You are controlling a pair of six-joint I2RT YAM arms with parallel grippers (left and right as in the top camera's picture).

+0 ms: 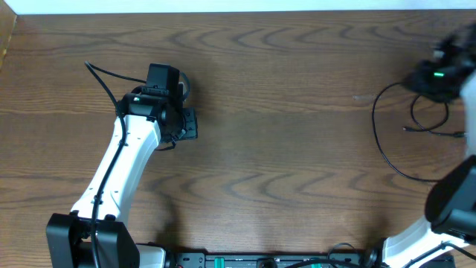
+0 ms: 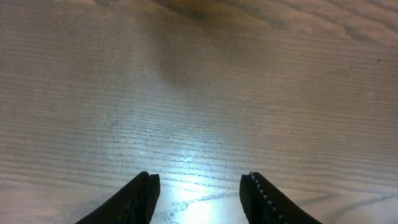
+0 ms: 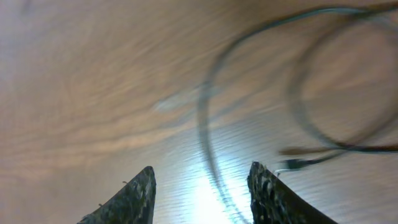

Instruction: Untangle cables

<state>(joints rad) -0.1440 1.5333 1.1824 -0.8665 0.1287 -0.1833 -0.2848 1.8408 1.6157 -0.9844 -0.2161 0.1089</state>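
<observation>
Fingertips of your right gripper [image 3: 200, 171] stand well apart above the table [image 3: 74, 93], gripping nothing. The thin black cable [image 3: 203, 118] runs up between them from 6 toward 12 o'clock, then curls off to 2. Its small plug end [image 3: 292, 164] lies at about 3 o'clock of the fingers, beside further blurred loops. From overhead, that coil sits at the table's 3 o'clock edge. Your left gripper [image 2: 199, 180], also partly open and empty, hangs over bare wood near 10 o'clock, so the right arm is plainly nearer.
</observation>
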